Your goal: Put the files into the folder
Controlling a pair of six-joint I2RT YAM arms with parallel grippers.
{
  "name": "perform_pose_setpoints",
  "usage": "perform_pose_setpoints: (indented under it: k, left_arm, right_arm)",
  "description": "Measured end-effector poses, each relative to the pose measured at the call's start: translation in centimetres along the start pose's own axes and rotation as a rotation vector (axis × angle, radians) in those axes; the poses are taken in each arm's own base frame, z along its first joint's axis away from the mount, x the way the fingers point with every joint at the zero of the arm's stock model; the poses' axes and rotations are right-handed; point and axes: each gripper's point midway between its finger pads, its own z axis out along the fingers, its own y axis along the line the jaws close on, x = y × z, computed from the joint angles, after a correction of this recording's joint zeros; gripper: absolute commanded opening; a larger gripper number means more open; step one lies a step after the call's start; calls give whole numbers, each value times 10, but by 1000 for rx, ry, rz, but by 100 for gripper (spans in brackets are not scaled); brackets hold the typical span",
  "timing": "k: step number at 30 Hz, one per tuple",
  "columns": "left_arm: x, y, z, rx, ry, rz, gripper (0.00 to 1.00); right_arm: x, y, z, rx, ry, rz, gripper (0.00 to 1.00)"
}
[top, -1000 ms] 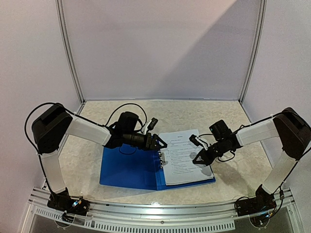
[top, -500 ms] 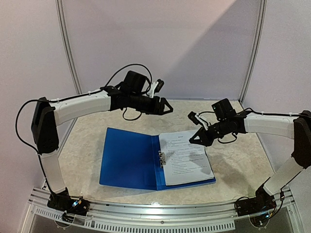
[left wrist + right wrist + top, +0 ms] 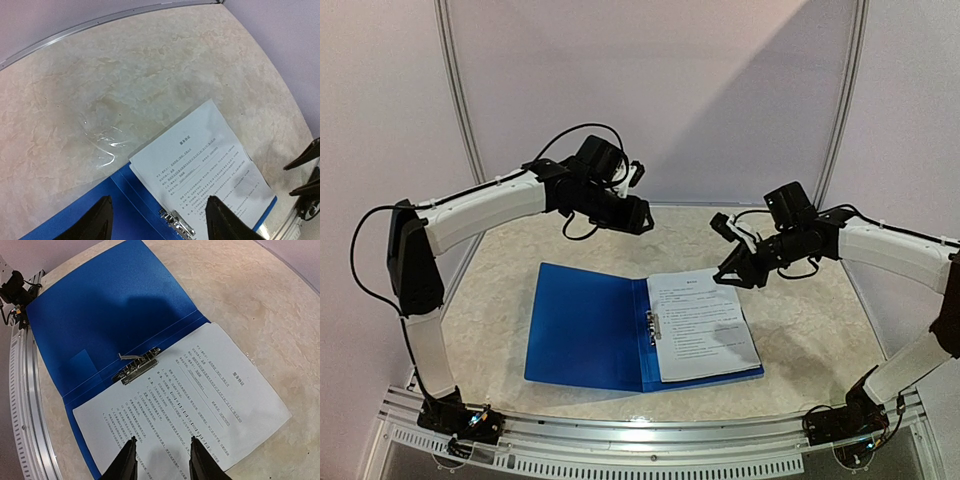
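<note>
Top external: the folder [image 3: 585,340] lies open on the table [image 3: 800,330] with the files [image 3: 700,325] on its right half. The left hand [image 3: 642,215] and right hand [image 3: 728,275] hang above, clear of both.

Left wrist: its fingers [image 3: 95,222] are spread and empty. The files jut askew past the folder's far edge, so closing the cover could crease them.

Right wrist: its fingers [image 3: 125,460] are parted and empty. The print is too small to read.

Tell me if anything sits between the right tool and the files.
Nothing visible does. The right tool hangs open above the files, which lie on the right half of the open folder, with only air between them.
</note>
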Motion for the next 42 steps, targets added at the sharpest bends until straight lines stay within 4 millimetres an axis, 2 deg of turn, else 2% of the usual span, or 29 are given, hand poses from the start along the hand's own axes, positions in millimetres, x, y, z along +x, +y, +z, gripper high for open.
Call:
perform_pose_setpoints:
  k: [10,17,19,22,25,30,36,39,42]
  left_arm:
    - [-1,14,8,-79,-3,5,60]
    - [-1,22,13,-116,-24,5,55]
    - [1,20,17,-99,-28,6,50]
    - [6,13,26,-44,-22,14,37]
    - [10,6,42,3,-12,35,37]
    - [32,3,76,50,65,59,34]
    - [69,5,123,92,188,75,32]
    - [87,6,132,115,245,70,32]
    - [94,2,132,143,274,66,31]
  right_arm:
    - [7,-5,-5,42,53,-66,39]
    - [13,5,-7,-8,80,-104,39]
    - [13,9,-6,-21,88,-122,39]
    - [12,17,-3,-43,95,-153,39]
    - [10,27,4,-67,120,-195,39]
    - [-1,34,14,-74,152,-276,39]
    - [-14,32,31,-87,170,-302,39]
    - [-17,28,45,-102,189,-291,39]
    - [-15,26,53,-111,206,-279,39]
